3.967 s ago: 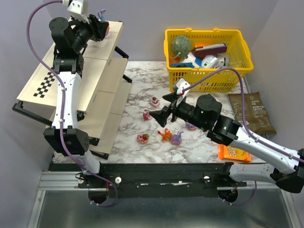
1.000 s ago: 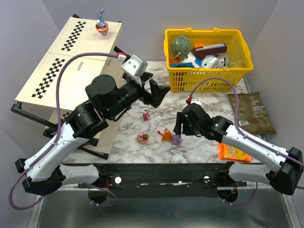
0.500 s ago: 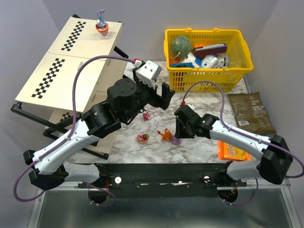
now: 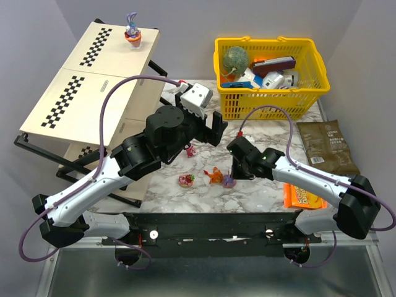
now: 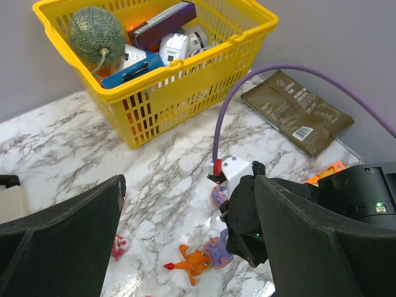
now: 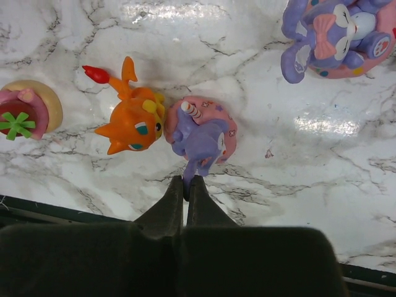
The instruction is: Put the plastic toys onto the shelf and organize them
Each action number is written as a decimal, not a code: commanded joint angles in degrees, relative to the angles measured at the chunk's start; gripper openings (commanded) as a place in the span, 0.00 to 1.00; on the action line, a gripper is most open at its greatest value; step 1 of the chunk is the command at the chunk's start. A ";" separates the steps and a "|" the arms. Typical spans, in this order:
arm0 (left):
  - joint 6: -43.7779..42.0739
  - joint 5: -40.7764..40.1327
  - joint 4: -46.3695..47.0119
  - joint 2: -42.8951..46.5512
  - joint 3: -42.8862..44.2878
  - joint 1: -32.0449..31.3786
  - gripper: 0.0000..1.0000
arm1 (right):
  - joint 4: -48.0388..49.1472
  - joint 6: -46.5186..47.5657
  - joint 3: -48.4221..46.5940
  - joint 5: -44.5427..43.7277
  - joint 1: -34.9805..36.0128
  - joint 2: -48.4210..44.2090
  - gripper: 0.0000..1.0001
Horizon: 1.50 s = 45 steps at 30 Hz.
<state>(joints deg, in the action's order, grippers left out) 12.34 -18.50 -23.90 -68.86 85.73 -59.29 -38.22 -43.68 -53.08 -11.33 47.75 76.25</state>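
A purple figurine on a pink doughnut (image 6: 201,133) lies on the marble table beside an orange figurine (image 6: 130,120). My right gripper (image 6: 186,185) is shut on the purple figurine's thin upper end; from above it (image 4: 233,175) stands over that toy (image 4: 229,181). A purple rabbit on a doughnut (image 6: 337,34) and a pink-and-red toy (image 6: 21,114) lie nearby. My left gripper (image 4: 207,127) hangs open above the table and holds nothing, with a small pink toy (image 4: 191,150) below it. One rabbit toy (image 4: 132,34) stands on the top tier of the shelf (image 4: 80,80).
A yellow basket (image 4: 270,80) with a green ball and boxes stands at the back right. A brown packet (image 4: 328,145) and an orange packet (image 4: 303,198) lie on the right. The shelf's black frame (image 4: 37,148) reaches toward the left arm's base.
My right gripper has closed on the purple figurine's thin end. The left arm has swung much further right over the table, still open.
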 commanded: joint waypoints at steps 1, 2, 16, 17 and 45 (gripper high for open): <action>1.02 -1.80 -0.62 0.31 -0.83 -0.22 0.94 | -0.54 -0.97 0.26 -3.95 -0.46 -0.48 0.01; 1.20 -1.80 -0.62 0.31 -0.92 -0.22 0.94 | -1.50 -1.14 0.00 -4.48 -0.46 -1.53 0.01; 3.22 -1.01 5.26 -1.28 -8.38 -0.30 0.94 | -13.28 -4.22 -17.40 -9.67 -3.27 -10.94 0.01; 2.87 -0.40 6.05 -1.19 -9.00 -0.30 0.94 | -14.42 -4.39 -18.71 -9.50 -3.80 -11.12 0.01; -11.98 22.28 29.53 -6.55 -17.53 -1.53 0.99 | -21.11 -5.63 -38.59 0.17 -6.88 -13.05 0.01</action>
<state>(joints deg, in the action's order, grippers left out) 3.73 1.85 4.03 -73.10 66.57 -60.14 -58.24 -48.69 -89.08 -13.10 41.17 64.07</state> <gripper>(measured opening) 0.988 0.026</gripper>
